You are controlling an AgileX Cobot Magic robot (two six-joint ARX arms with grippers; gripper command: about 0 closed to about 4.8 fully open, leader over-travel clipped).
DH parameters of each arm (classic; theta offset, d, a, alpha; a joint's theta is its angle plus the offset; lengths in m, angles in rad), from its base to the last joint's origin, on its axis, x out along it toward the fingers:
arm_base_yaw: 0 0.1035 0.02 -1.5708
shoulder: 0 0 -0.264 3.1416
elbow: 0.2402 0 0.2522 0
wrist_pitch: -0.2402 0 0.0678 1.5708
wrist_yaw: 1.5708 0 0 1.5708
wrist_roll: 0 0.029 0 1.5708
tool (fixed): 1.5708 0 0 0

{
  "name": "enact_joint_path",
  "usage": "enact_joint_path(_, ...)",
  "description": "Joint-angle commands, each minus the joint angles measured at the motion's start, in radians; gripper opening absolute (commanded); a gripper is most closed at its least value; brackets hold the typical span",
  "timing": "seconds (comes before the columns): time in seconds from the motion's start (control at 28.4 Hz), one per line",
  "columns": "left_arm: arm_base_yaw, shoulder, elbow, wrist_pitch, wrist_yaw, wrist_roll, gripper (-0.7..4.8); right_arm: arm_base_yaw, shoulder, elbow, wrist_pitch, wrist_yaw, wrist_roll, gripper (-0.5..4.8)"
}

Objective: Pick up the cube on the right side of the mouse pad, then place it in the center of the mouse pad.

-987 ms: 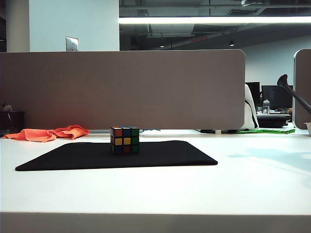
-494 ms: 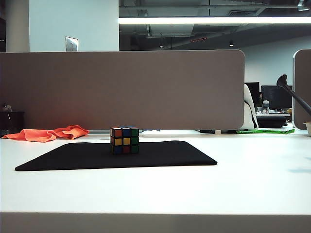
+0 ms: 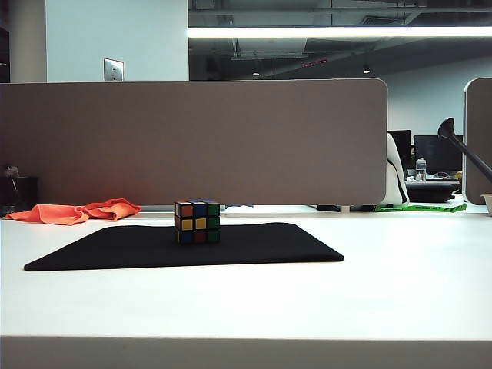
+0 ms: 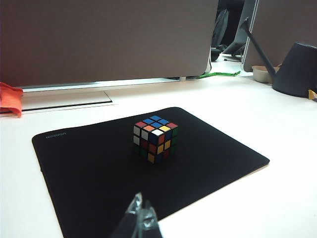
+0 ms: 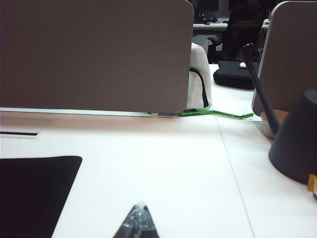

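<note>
**Operator:** Looking at the table, where do you put the cube?

**Spotter:** You have the cube (image 3: 197,221) sitting upright on the mouse pad (image 3: 254,244), about the middle of it, a little toward the pad's far edge. Nothing touches it. In the left wrist view the cube (image 4: 155,138) shows a blue and red top face, and bare black mat (image 4: 94,173) lies all round it.

**Operator:** And the pad's edges?

**Spotter:** All four lie flat on the white table (image 3: 400,292). From the cube, the near right corner sits at about four o'clock in the exterior view and the near left corner at about eight. Beyond the right edge you have wide bare tabletop. At ten o'clock from the cube an orange cloth (image 3: 77,211) lies just past the pad's far left corner, by the grey partition (image 3: 192,142).

**Operator:** Grippers?

**Spotter:** Neither shows in the exterior view. Your left gripper (image 4: 140,218) hangs back over the pad's near edge, well apart from the cube, its tips together and empty. Your right gripper (image 5: 137,220) is over bare table just beside the pad's right edge (image 5: 34,193), fingers pressed together, holding nothing. Ahead of it at two o'clock stands a dark lamp base (image 5: 297,139), well apart.
</note>
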Motion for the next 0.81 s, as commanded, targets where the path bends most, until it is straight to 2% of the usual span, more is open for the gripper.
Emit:
enact_joint_path(0.04,0.0,0.001,0.003,0.01,0.005,-0.002,-0.06,-0.001,-0.074,-0.052,0.004,0.005,-0.003,-0.01)
enact_joint_path(0.14,0.0,0.001,0.003,0.01,0.005,-0.003,-0.06,-0.001,-0.139,-0.109,0.005,0.008,-0.003,-0.01)
enact_joint_path(0.28,0.0,0.001,0.003,0.01,0.005,-0.003,-0.06,-0.001,-0.261,-0.209,0.009,0.069,-0.004,-0.01)
enact_joint_path(0.42,0.0,0.001,0.003,0.01,0.005,-0.003,-0.06,-0.012,-0.34,-0.261,0.008,0.071,-0.003,-0.01)
enact_joint_path(0.81,0.0,0.001,0.003,0.01,0.005,-0.003,-0.06,-0.048,-0.394,-0.305,-0.005,0.061,-0.004,-0.01)
